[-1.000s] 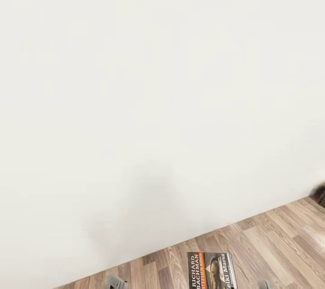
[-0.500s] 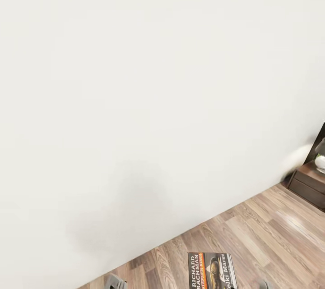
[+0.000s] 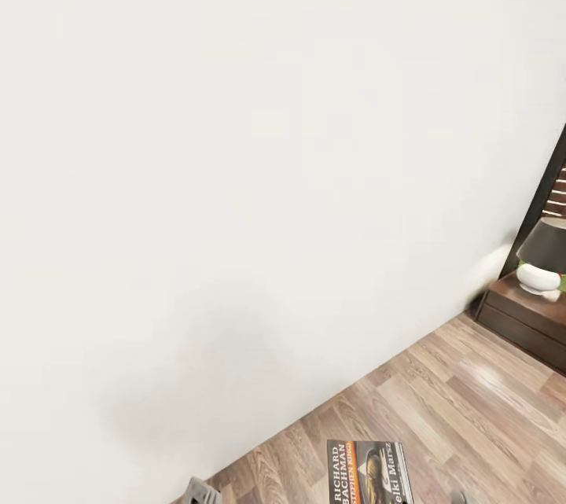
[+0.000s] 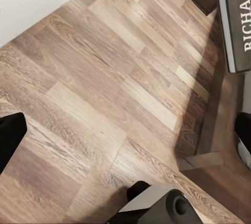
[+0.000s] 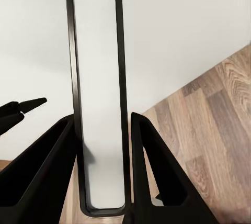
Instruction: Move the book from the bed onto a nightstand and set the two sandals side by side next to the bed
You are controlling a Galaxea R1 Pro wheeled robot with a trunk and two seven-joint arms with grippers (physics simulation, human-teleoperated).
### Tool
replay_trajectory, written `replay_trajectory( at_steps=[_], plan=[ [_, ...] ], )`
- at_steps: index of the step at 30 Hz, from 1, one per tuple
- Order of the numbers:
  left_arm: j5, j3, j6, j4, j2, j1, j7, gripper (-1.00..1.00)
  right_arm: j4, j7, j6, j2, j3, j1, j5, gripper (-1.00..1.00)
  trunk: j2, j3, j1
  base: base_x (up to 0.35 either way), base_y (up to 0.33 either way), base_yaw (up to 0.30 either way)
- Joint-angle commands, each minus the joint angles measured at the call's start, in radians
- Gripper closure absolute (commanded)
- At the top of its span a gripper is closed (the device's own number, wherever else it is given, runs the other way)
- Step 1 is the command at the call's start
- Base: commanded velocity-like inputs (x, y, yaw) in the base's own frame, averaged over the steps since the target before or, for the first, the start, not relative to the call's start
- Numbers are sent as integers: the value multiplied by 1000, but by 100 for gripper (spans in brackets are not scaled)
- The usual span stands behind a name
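Book (image 3: 368,472) clamped in the right gripper (image 5: 102,145), off the bed; nightstand (image 3: 523,319) at 3 o'clock; placing remains, 2 sandals too.

The book (image 3: 369,472), a thin paperback with a dark cover, white "RICHARD BACHMAN" lettering, an orange band and a picture, is held edge-on between the right gripper's (image 5: 102,150) black fingers, above the bedroom's wood-plank floor (image 3: 472,402); the dark brown nightstand (image 3: 523,323) stands against the white wall

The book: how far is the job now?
Done: the book is off the bed, clamped edge-on in the right gripper. In hand: carrying it over the wood floor toward the nightstand with its lamp. Left: setting it on top, then both sandals.
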Motion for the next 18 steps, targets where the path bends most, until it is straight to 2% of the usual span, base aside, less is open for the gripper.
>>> replay_trajectory(
  at_steps=[1,10,15,18],
  plan=[
    [-11,8,-6,0,0,-1,-3,-100,3,2,-9,0,4,-1,-7,100,-1,-1,1,327,0,-6],
    [-10,8,-6,0,0,-1,-3,-100,3,2,-9,0,4,-1,-7,100,-1,-1,1,328,0,-19],
    [-10,8,-6,0,0,-1,-3,-100,3,2,-9,0,4,-1,-7,100,-1,-1,1,318,0,-215],
    [-10,8,-6,0,-1,-1,-3,-100,3,2,-9,0,4,-1,-7,100,-1,-1,1,129,0,-272]
  ],
)
